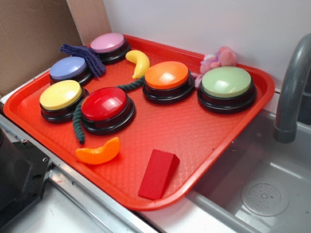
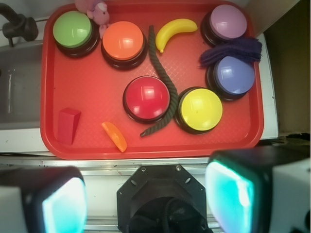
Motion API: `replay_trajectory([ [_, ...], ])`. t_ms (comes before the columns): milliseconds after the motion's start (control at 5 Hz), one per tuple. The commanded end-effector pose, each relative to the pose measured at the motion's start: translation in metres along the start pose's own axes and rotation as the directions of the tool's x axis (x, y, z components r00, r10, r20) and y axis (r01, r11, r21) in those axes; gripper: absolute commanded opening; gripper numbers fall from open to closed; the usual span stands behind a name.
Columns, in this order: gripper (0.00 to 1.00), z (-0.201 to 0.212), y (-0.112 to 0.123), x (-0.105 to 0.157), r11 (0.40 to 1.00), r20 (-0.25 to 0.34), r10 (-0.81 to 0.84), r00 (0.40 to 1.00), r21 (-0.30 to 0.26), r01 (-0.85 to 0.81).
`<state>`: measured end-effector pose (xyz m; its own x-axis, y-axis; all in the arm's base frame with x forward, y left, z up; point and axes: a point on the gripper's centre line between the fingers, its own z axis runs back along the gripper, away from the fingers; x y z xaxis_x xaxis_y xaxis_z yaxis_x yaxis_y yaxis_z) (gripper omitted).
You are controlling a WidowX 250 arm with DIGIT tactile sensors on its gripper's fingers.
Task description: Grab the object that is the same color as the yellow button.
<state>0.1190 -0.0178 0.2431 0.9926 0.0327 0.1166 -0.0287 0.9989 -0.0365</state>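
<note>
Yellow banana [image 2: 175, 31] lies untouched; only the wrist view shows the tool [image 2: 146, 204], spread wide.

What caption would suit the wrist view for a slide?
Open gripper above a red plastic tray holding six round buttons, a yellow toy banana and a dark green rope.
</note>
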Motion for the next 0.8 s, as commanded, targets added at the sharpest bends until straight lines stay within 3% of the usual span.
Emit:
replay_trajectory([
  [0,1.00,0.000,0.000,0.000,1.000,0.000,0.000,1.000,0.000,0.000],
  [200,1.00,-0.009,-0.007,0.018,0.996,0.020,0.078,0.997,-0.054,-0.077],
  [400,1.00,-0.026,-0.010,0.047,0.988,0.058,0.142,0.988,-0.072,-0.137],
  [600,1.00,-0.042,-0.004,0.077,0.954,0.055,0.284,0.957,-0.120,-0.276],
])
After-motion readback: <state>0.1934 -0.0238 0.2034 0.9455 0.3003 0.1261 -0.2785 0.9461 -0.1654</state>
